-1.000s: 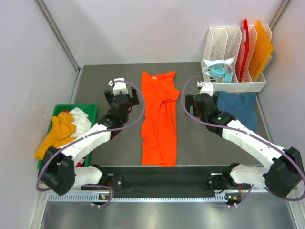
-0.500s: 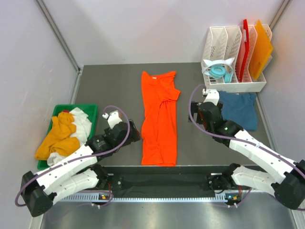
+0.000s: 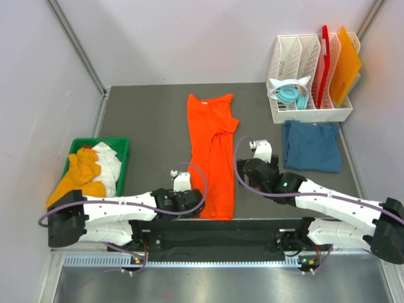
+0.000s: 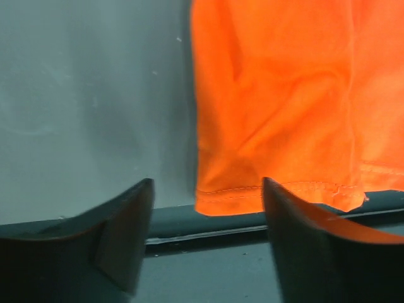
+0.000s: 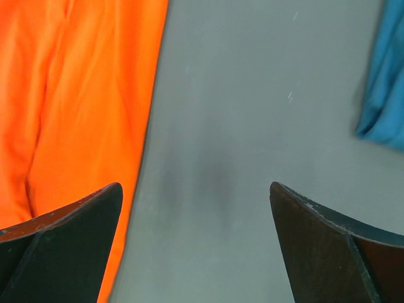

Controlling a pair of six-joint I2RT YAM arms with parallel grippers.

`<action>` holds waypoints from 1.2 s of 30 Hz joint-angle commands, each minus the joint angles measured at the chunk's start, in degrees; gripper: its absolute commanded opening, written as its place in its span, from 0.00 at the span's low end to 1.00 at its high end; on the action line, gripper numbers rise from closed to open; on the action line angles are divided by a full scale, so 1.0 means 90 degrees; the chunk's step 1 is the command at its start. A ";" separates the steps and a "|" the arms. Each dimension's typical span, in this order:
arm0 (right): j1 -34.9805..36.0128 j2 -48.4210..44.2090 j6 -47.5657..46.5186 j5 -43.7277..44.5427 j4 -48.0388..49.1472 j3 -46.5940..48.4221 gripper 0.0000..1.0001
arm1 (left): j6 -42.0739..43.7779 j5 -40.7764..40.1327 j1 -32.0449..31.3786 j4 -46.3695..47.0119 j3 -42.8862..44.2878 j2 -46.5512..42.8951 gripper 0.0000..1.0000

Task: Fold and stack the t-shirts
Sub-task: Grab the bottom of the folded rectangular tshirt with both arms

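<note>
Lying lengthwise down the middle of the dark table point(image 3: 145, 120), the orange t-shirt point(image 3: 211, 151) is folded into a long narrow strip, with its collar at the far end and its hem at the near edge. The left gripper point(image 4: 208, 187) sits low at the shirt's near left corner with its jaws spread wide and nothing in them. The hem corner shows between its fingers, but I cannot tell whether they touch the cloth. The right gripper point(image 5: 196, 189) is likewise spread wide and empty, over bare table just beside the shirt's right edge.

Off to the right, well apart from the orange one, the teal-blue t-shirt point(image 3: 311, 146) lies folded flat. It sits just in front of a white rack point(image 3: 287, 60) that holds teal headphones point(image 3: 289, 95), a red board point(image 3: 324, 60) and an orange board point(image 3: 346, 63).

At the table's left edge a green bin point(image 3: 123, 146) holds a crumpled yellow-orange shirt point(image 3: 76, 180), which spills over its side, and a white shirt point(image 3: 108, 163).
</note>
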 commanded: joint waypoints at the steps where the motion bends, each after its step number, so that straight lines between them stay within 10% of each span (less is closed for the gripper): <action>1: 0.0384 0.0034 0.0683 0.0259 -0.0119 -0.0127 1.00 | -0.0580 -0.0628 -0.0332 -0.0057 0.0317 0.0393 0.66; 23: 0.0697 0.0376 0.0889 0.0240 -0.0138 -0.0156 1.00 | -0.0970 -0.0199 -0.0332 0.0949 -0.0377 0.1194 0.36; 26: 0.0775 0.0386 0.1055 0.0132 -0.0187 -0.0214 1.00 | -0.1019 -0.0121 -0.0332 0.0920 -0.0377 0.1253 0.00; 36: 0.1838 0.0219 0.2235 -0.0268 -0.0344 -0.0604 1.00 | -0.1126 -0.0014 -0.0342 0.0783 -0.0475 0.0999 0.00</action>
